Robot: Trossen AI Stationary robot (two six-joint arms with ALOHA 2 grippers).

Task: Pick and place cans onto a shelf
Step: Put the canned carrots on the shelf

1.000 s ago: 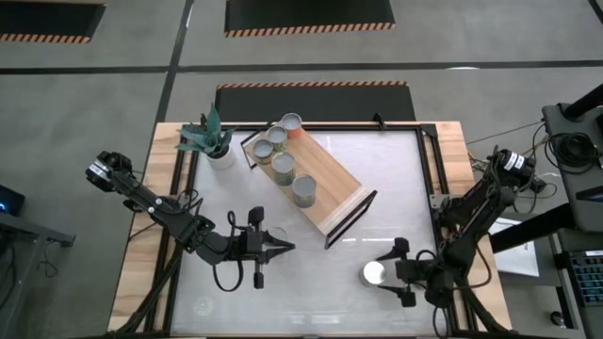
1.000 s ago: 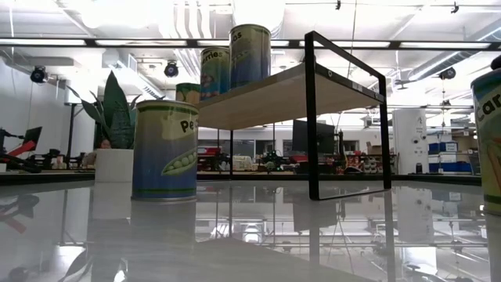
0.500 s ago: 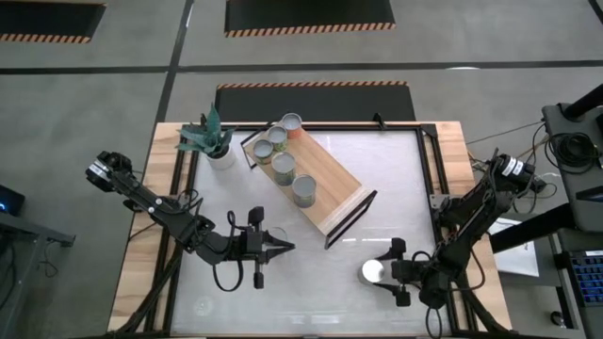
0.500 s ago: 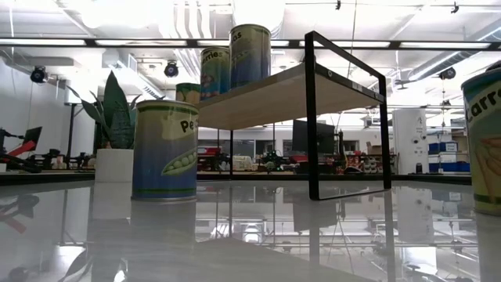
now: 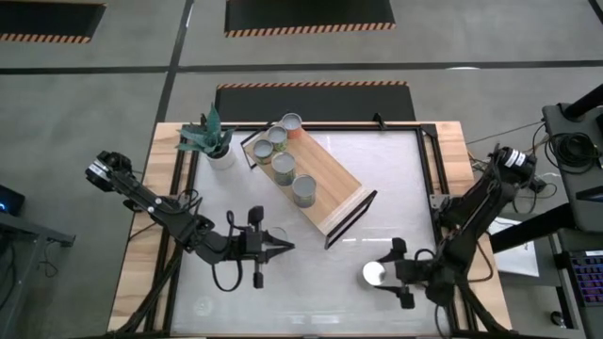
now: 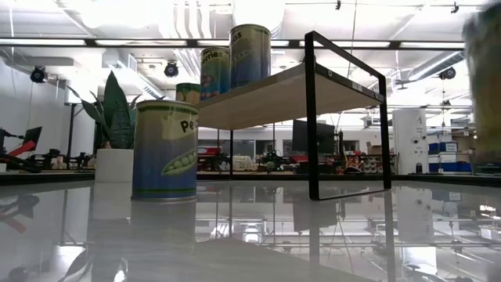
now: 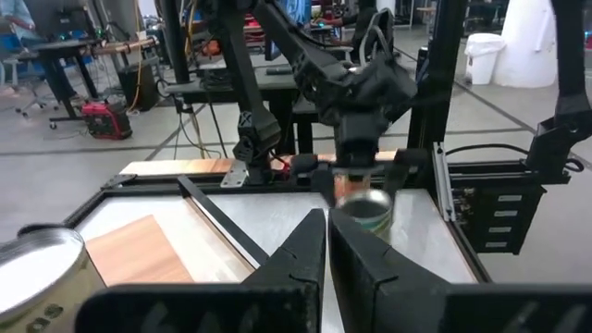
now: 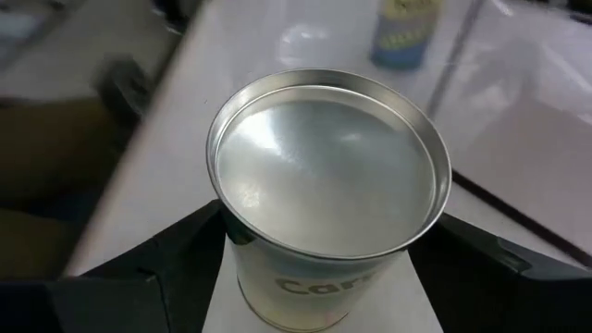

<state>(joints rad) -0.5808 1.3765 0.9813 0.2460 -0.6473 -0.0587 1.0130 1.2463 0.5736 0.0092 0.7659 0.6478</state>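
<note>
Silvery can top (image 8: 328, 190) sits between my right fingers (image 8: 166, 264), one dark finger on each side of its body; they've narrowed from wide and look closed on the can (image 5: 374, 273), near the tabletop's (image 5: 396, 179) front right. In the low view the can stood at the right edge a second ago with its label readable; now only a blur shows high up there, so I judge it's lifting. On the high view it has barely moved sideways. My right gripper (image 5: 388, 273) has the grasp, I think; next is the carry.

Left gripper (image 5: 281, 248) is shut on nothing, parked toward the front left of the tabletop, pointing at the right arm. A pea can (image 6: 164, 149) stands just beside it.

Shelf (image 5: 330, 179) lies diagonally mid-tabletop, five cans (image 5: 303, 190) already on its far-left half. Near end is bare wood, so that's where this one should go. Plant pot (image 5: 219, 151) stays clear of the route.
</note>
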